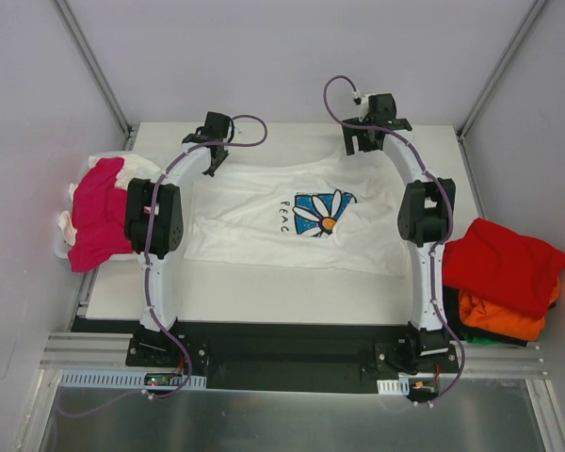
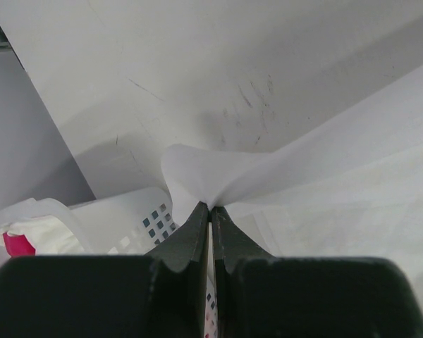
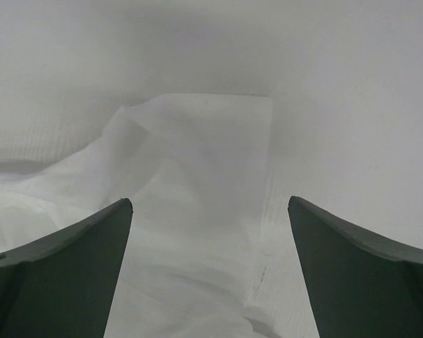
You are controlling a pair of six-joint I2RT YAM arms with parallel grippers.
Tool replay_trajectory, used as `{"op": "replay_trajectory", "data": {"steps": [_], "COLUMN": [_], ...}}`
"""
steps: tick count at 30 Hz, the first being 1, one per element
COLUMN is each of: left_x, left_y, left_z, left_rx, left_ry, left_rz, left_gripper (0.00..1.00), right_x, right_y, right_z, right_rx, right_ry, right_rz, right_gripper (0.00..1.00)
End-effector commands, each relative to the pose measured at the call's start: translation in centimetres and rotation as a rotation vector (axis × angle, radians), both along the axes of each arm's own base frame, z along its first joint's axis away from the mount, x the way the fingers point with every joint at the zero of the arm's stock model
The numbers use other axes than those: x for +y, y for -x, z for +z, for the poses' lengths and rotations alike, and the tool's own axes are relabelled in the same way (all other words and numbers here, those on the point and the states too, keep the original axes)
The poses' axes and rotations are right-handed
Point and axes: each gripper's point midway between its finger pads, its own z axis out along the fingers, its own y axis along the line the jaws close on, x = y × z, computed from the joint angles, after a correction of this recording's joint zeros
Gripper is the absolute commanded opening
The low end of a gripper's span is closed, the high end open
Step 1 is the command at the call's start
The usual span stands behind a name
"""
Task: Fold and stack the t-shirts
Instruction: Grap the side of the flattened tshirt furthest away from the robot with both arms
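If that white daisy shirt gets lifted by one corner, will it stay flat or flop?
Probably flop: where the left gripper pinches the white shirt, cloth drapes in soft folds. Likely light, since it looks thin.

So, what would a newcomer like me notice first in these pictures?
A white t-shirt with a blue daisy lies spread across the middle of the table. The left pincer is pinched shut on its far left corner, while the right pincer gapes open over the far right one. A red t-shirt is piled on an orange one at the right edge.
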Motion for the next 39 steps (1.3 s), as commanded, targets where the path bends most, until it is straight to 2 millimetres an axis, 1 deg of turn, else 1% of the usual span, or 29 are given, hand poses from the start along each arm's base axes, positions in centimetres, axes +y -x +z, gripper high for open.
{"op": "replay_trajectory", "data": {"steps": [1, 3, 4, 5, 6, 7, 10, 13, 18, 22, 23, 26, 27, 28, 33, 34, 35, 39], "left_x": [1.4, 1.4, 1.4, 1.4, 1.5, 1.5, 1.6, 1.5, 1.5, 1.6, 1.6, 1.6, 1.5, 1.5, 1.6, 1.6, 1.6, 1.4], "left_y": [0.3, 0.3, 0.4, 0.4, 0.5, 0.6, 0.7, 0.8, 0.9, 1.1, 1.1, 1.3, 1.3, 1.4, 1.7, 1.8, 1.9, 2.3], "left_z": [0.9, 0.8, 0.8, 0.8, 0.8, 0.9, 0.8, 1.1, 1.0, 1.0, 1.0, 1.3, 1.2, 1.3, 1.8, 1.8, 2.2, 2.4], "left_rx": [-0.008, -0.007, -0.006, -0.006, -0.005, -0.005, -0.002, -0.007, -0.005, -0.002, -0.003, -0.005, -0.003, -0.005, -0.009, -0.007, -0.016, -0.013], "left_ry": [-0.026, -0.023, -0.025, -0.025, -0.026, -0.028, -0.031, -0.027, -0.024, -0.026, -0.025, -0.024, -0.025, -0.025, -0.034, -0.035, -0.033, -0.038], "left_rz": [0.044, 0.045, 0.046, 0.046, 0.047, 0.046, 0.046, 0.048, 0.05, 0.048, 0.049, 0.047, 0.044, 0.044, 0.041, 0.04, 0.038, 0.031], "left_gripper": [0.0, 0.0, 0.0, 0.0, 0.0, 0.0, 0.0, 0.0, 0.0, 0.0, 0.0, 0.0, 0.0, 0.0, 0.0, 0.0, 0.0, 0.0], "right_x": [2.2, 2.0, 1.7, 1.7, 1.1, 0.9, -0.3, -0.9, -1.4, -1.4, -1.4, -1.4, -1.4, -1.3, -1.2, -1.5, -1.6, -2.3], "right_y": [-0.4, -0.5, -0.4, -0.5, -0.6, -0.5, -0.7, -0.6, -0.6, -0.7, -0.7, -0.7, -0.6, -0.7, -0.1, 0.1, 0.4, 1.1], "right_z": [0.7, 0.1, -0.7, -0.7, -0.9, -1.3, -1.3, -1.3, -1.5, -1.9, -2.3, -2.6, -3.0, -2.8, -3.3, -3.8, -3.9, -4.7], "right_rx": [0.005, 0.017, 0.036, 0.037, 0.039, 0.049, 0.045, 0.049, 0.05, 0.054, 0.062, 0.065, 0.074, 0.071, 0.103, 0.118, 0.129, 0.17], "right_ry": [-0.108, -0.117, -0.112, -0.121, -0.122, -0.118, -0.102, -0.095, -0.071, -0.073, -0.07, -0.067, -0.067, -0.069, -0.056, -0.043, -0.028, 0.023], "right_rz": [0.055, 0.067, 0.061, 0.065, 0.056, 0.054, 0.042, 0.045, 0.051, 0.067, 0.071, 0.085, 0.089, 0.097, 0.129, 0.126, 0.135, 0.145], "right_gripper": [0.97, 0.97, 0.97, 0.96, 0.97, 0.97, 0.97, 0.97, 0.98, 0.99, 0.99, 0.99, 0.99, 0.99, 0.99, 0.99, 0.99, 0.99]}}
